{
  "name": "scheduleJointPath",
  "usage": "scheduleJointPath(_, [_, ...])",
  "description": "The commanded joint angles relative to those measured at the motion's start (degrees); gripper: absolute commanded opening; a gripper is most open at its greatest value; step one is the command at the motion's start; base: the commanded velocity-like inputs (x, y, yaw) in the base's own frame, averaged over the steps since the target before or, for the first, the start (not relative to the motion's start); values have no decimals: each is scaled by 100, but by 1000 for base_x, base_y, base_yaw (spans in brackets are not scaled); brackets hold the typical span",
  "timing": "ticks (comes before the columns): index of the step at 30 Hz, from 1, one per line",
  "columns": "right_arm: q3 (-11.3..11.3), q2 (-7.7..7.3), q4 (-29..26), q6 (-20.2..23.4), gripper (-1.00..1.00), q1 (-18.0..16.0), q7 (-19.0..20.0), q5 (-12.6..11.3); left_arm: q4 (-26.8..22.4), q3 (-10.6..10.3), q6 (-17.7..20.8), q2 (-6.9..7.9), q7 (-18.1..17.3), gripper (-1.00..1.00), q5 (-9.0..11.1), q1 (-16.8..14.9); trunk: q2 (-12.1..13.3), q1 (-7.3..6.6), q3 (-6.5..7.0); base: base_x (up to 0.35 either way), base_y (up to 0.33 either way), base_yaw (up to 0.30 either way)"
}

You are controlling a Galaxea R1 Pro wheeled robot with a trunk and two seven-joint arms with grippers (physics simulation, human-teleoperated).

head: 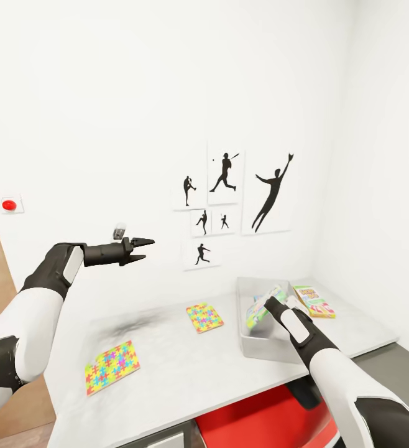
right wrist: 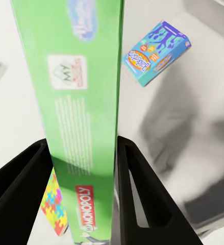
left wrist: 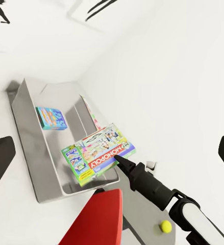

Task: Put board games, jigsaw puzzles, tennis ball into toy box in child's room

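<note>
The right gripper (left wrist: 117, 159) is clamped on the edge of the Monopoly box (left wrist: 97, 151), its two fingers (right wrist: 20, 191) pressed against the green side, and holds it over the bin (head: 249, 345), at the end nearer the robot. The blue game (left wrist: 52, 117) lies flat on the bin's floor, toward the far end. The Skip-Bo box (head: 314, 301) lies on the table (head: 186, 367) just beside the bin, on its right side; whether it touches the bin's wall I cannot tell.

Two puzzles lie flat on the white top, left of the bin: the far puzzle (head: 204, 317) near the bin, the near puzzle (head: 112, 366) toward the table's front left. The ball (left wrist: 166, 226) rests on the floor near the right arm, apart from the bin.

The left gripper (head: 143, 242) is raised well above the table, pointing at the wall, its fingers spread and holding nothing. Below the table's front edge sits a red chair (head: 263, 423).
</note>
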Motion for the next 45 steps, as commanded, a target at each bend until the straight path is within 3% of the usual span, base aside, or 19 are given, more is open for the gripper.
scheduleJointPath(1, [-12, 2, -13, 33, -100, 0, -27, -21, 3, 8, 30, -1, -5, 100, 13, -2, -5, 3, -3, 62, 23, 0])
scheduleJointPath(11, [-12, -2, -14, 33, -100, -1, -27, -21, 4, 7, 29, -1, -5, 100, 13, -2, -5, 3, -3, 15, 5, 0])
scheduleJointPath(12, [-12, 0, -13, 33, 100, 1, -27, -21, 2, 7, 29, -1, -5, 100, 13, -2, -5, 3, -3, 0, 0, 0])
scheduleJointPath(45, [-12, -15, -46, 156, 100, -23, -85, -66, 4, 7, 29, -1, -5, 100, 10, -2, -5, 3, -3, 0, 0, 0])
